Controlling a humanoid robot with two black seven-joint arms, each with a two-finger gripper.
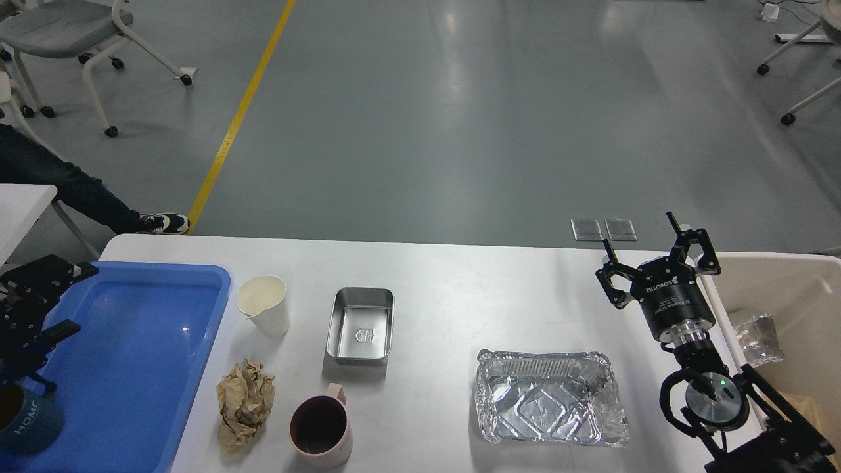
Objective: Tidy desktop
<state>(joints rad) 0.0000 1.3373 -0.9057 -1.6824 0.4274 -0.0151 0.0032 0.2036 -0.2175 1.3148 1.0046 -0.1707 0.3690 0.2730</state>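
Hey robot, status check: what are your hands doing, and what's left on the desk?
Right gripper open, empty, beside bin. Left gripper open over blue tray. Desktop holds paper cup, steel box, crumpled paper, mug, foil tray.

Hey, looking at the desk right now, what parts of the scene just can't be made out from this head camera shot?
- Left gripper: at the frame's left edge, dark; open or shut is unclear.
- Dark mug in the blue tray: cut off by the left edge.
- Beige bin: the right edge and my right arm hide part of its contents.
- Pink mug: its dark inside hides any contents.
- Steel tin: the emblem on its bottom is too small to read.
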